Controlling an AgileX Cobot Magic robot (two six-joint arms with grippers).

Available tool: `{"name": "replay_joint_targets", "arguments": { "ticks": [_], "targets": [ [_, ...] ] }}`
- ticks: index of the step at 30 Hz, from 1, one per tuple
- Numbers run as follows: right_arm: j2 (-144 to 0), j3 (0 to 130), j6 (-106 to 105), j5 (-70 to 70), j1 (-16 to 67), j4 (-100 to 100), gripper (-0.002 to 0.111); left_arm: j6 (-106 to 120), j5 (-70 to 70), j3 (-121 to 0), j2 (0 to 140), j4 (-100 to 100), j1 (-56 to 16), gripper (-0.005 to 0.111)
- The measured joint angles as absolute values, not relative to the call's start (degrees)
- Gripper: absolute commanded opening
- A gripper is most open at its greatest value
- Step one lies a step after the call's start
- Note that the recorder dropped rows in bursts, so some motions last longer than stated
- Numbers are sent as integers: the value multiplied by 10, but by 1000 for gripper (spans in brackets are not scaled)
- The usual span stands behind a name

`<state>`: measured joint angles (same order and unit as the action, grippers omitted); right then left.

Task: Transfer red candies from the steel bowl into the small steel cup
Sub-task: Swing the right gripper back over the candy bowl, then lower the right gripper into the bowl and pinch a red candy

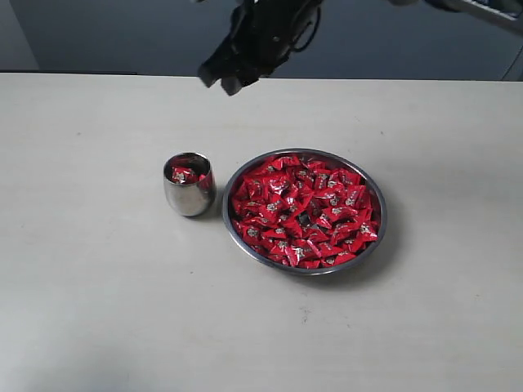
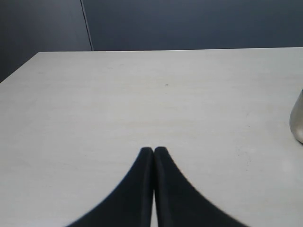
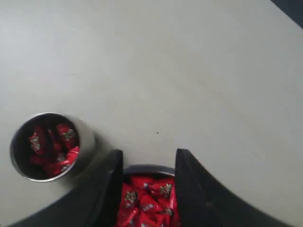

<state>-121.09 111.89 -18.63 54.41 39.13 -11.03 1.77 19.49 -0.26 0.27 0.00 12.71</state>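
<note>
The steel bowl [image 1: 382, 214] sits at the middle of the table, heaped with red candies [image 1: 302, 211]. Just left of it stands the small steel cup [image 1: 189, 198], upright, with a few red candies [image 1: 183, 173] inside. My right gripper [image 1: 230, 77] hangs high over the far side of the table, behind the cup and bowl. In the right wrist view it [image 3: 149, 153] is open and holds nothing; the bowl's rim [image 3: 147, 169] and candies [image 3: 147, 198] show far below between its fingers, with the cup [image 3: 86, 142] off to one side. My left gripper [image 2: 154, 149] is shut and empty over bare table.
The pale tabletop [image 1: 98, 310] spreads wide around the cup and bowl. A dark wall runs behind its far edge [image 1: 98, 75]. A rounded shiny shape [image 2: 298, 124] shows at the edge of the left wrist view.
</note>
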Motion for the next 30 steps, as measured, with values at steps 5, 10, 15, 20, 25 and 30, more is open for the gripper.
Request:
{"name": "replay_joint_targets", "arguments": {
  "ticks": [5, 10, 15, 20, 25, 30],
  "targets": [
    [-1187, 1067, -201, 548, 331, -167, 36, 18, 195, -3, 3, 0, 127, 0],
    [-1143, 945, -208, 491, 316, -175, 36, 18, 195, -3, 3, 0, 127, 0],
    [-1099, 809, -209, 402, 312, -173, 36, 18, 195, -3, 3, 0, 127, 0],
    [-1089, 746, -208, 376, 311, -183, 36, 18, 195, -3, 3, 0, 127, 0],
    [-1094, 733, -208, 374, 326, -189, 36, 18, 195, -3, 3, 0, 127, 0],
    [-1100, 733, -208, 353, 332, -194, 36, 18, 195, -3, 3, 0, 127, 0]
  ]
}}
